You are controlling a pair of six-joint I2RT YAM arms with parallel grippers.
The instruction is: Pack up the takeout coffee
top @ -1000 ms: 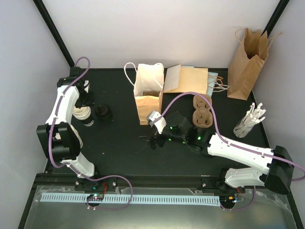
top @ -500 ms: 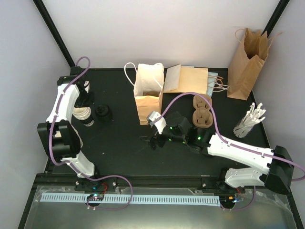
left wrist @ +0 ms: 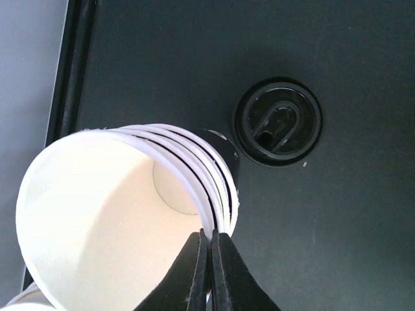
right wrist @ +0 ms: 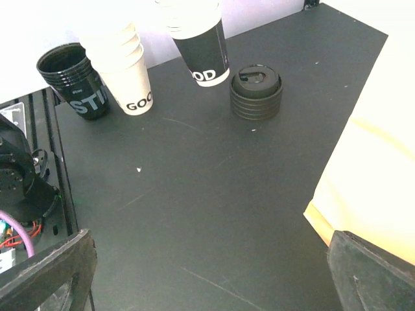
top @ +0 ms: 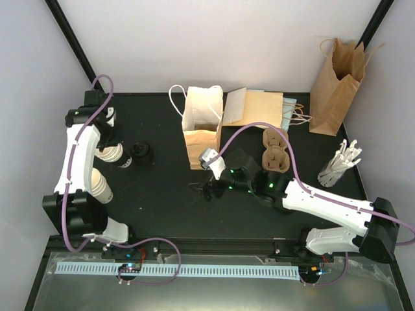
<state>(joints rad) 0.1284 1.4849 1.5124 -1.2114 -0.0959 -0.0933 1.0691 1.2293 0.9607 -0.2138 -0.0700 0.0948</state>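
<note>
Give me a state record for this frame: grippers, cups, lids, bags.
left gripper: shut on the rim of the cup stack; stack tilted
right gripper: open, empty, low in front of the open bag
lid stack: on the table beside the held stack, not touching it
spare cups: white stack and black stack, upright near the left edge
bags: open bag upright mid-table; flat bags behind it; tall bag at the far right
</note>
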